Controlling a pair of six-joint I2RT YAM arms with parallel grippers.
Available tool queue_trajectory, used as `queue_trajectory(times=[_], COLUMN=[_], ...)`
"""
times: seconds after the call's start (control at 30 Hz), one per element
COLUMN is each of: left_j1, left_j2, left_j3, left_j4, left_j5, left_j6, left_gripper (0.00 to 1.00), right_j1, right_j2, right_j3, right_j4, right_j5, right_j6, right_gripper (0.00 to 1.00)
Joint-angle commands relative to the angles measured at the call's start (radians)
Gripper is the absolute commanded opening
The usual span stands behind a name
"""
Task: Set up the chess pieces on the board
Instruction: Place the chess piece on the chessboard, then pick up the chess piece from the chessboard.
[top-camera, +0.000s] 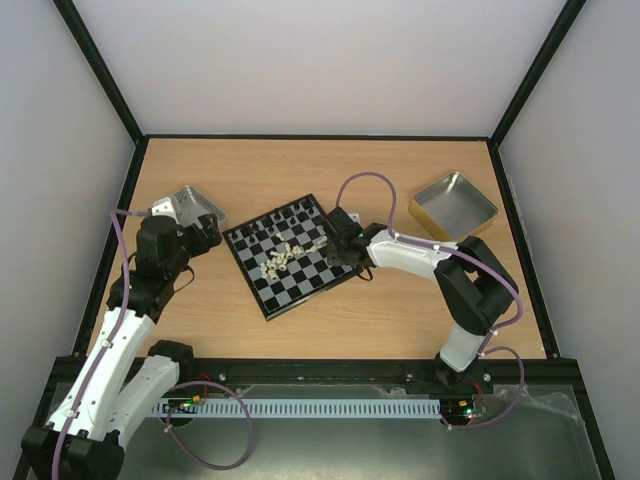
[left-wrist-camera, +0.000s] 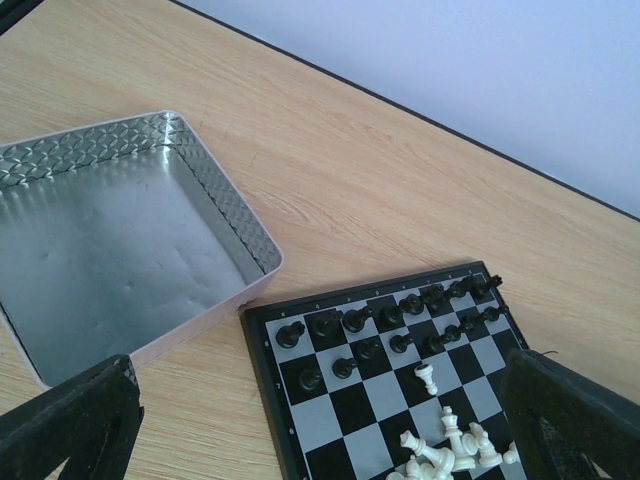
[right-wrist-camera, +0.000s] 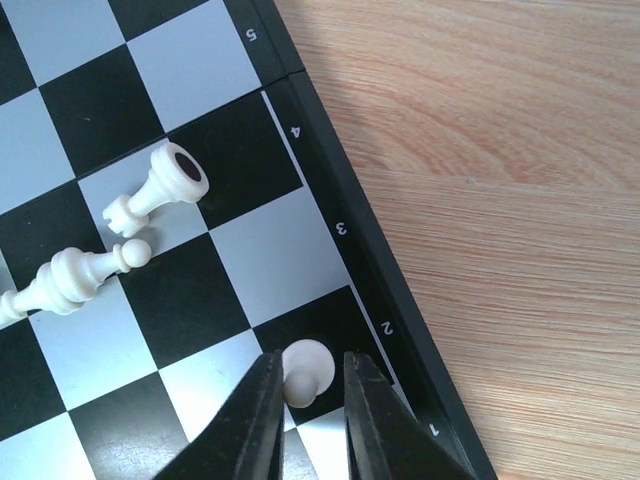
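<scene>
Done: black pieces (left-wrist-camera: 400, 320) ranked along board (top-camera: 275, 295) 12 o'clock edge. Remaining: white pieces (top-camera: 282, 257) heaped mid-board; right claw (right-wrist-camera: 312, 365) straddles white pawn (right-wrist-camera: 303, 362) at 3 o'clock edge, left claw (left-wrist-camera: 320, 415) spread, empty.

one board (top-camera: 287, 288), one silver tray (top-camera: 188, 203), one gold tray (top-camera: 456, 206)

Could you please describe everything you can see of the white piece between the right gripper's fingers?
The white piece is cream, smooth and plastic-looking, with a rounded head, probably a pawn. It appears upright over the black square beside the edge mark 2 of the board. The right gripper has its dark fingers on either side of it. Its base is visible, but whether it rests on the square is unclear.
</scene>
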Motion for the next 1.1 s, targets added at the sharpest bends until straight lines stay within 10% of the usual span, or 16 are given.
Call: queue_trajectory(times=[0.0, 1.07], left_j1=[0.001, 0.002], left_j2=[-0.001, -0.027], left_j3=[0.004, -0.014], left_j4=[0.01, 0.018], left_j5=[-0.018, -0.011], left_j6=[0.013, 0.017], left_gripper=[0.99, 0.99], right_j1=[-0.003, 0.092], right_j2=[-0.009, 0.406], right_j3=[0.036, 0.61], right_j4=[-0.06, -0.036], right_j5=[0.058, -0.18], right_j6=[0.011, -0.2], right_gripper=[0.19, 0.26])
